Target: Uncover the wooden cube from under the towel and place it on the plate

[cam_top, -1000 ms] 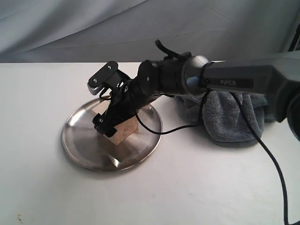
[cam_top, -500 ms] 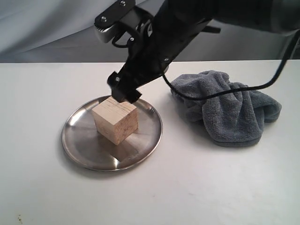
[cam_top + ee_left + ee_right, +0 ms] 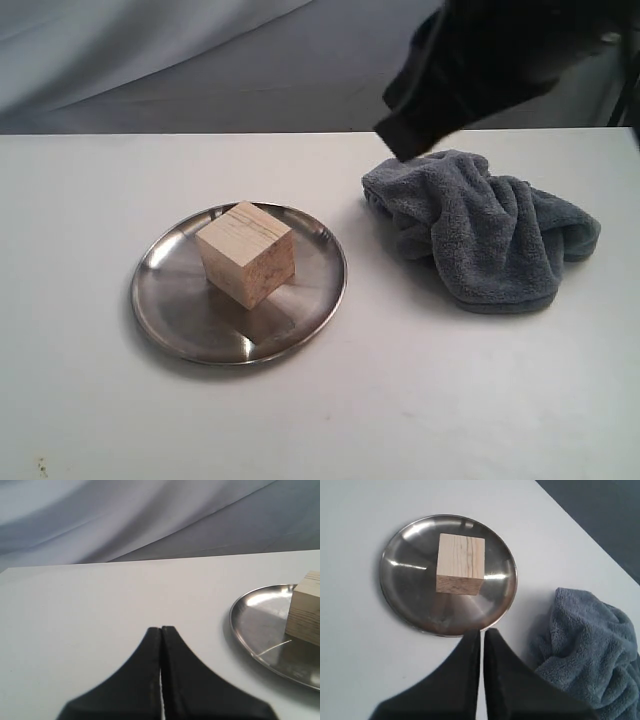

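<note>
The wooden cube (image 3: 246,253) stands free on the steel plate (image 3: 170,300), left of the table's middle; nothing touches it. The blue-grey towel (image 3: 490,235) lies crumpled to the right of the plate, apart from it. My right arm (image 3: 470,60) hangs dark and blurred high at the upper right, above the towel's near end. In the right wrist view the right gripper (image 3: 482,631) is shut and empty, well above the cube (image 3: 460,562) and plate (image 3: 400,595). The left gripper (image 3: 161,628) is shut and empty, low over bare table beside the plate (image 3: 250,630).
The white table (image 3: 400,400) runs wide in front of the plate and towel. A grey-blue cloth backdrop (image 3: 150,60) hangs behind the table's far edge. My left arm does not show in the exterior view.
My right gripper let go of the cube on the plate, then rose and drew back to the upper right. The cube stays where it was set down.
</note>
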{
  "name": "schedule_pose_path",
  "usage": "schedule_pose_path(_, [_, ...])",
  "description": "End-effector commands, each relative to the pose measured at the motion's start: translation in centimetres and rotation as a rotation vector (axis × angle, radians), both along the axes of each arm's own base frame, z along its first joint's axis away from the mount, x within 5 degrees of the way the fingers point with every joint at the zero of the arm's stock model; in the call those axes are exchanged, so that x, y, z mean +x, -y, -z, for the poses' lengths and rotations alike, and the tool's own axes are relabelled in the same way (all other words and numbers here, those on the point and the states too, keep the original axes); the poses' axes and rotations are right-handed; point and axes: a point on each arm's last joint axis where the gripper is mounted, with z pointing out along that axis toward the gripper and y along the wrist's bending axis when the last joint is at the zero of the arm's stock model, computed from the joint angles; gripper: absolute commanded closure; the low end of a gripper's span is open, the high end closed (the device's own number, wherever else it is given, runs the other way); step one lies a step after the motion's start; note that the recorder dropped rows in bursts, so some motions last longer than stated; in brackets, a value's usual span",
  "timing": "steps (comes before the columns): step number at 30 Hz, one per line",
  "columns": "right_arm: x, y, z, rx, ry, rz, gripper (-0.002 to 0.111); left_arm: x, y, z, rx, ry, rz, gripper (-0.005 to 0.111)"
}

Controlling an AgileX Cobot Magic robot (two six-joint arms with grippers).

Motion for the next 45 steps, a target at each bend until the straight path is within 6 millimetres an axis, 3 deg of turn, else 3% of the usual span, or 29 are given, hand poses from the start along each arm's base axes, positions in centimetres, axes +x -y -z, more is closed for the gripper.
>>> schedule_pose_path(1, [-3.3, 2.7, 0.2, 0.1, 0.056, 0.031, 0.108, 0.0, 0.0, 0.1, -0.004, 0.007, -0.002, 0.107])
schedule_pose_path(8, [-8.8, 7.3, 3.1, 0.275, 0.173, 0.065, 0.108, 0.0, 0.0, 0.1, -0.004, 0.007, -0.002, 0.107])
schedule_pose_path(16, [-13.9, 10.9, 8.3, 0.338, 0.112, 0.066, 0.108, 0.0, 0.0, 0.1, -0.004, 0.007, -0.002, 0.107])
schedule_pose_path(21, [-15.7, 12.4, 8.6, 0.388, 0.17, 0.057, 0.108, 0.0, 0.0, 0.1, -0.004, 0.007, -0.002, 0.107])
schedule_pose_path(31, [-16.9, 13.4, 8.1, 0.447, 0.231, 0.049, 0.108, 0.0, 0.0, 0.1, -0.004, 0.007, -0.002, 0.107])
schedule_pose_path(37, [-16.7, 13.4, 8.2, 0.37, 0.312, -0.015, 0.108, 0.0, 0.0, 0.1, -0.004, 0.007, -0.002, 0.107])
schedule_pose_path(40, [-16.2, 13.1, 9.5, 0.399, 0.379, -0.01, 0.108, 0.0, 0.0, 0.1, -0.004, 0.007, -0.002, 0.107])
schedule_pose_path(45, [-15.4, 12.7, 13.7, 0.479, 0.483, 0.015, 0.108, 0.0, 0.0, 0.1, -0.004, 0.007, -0.002, 0.107])
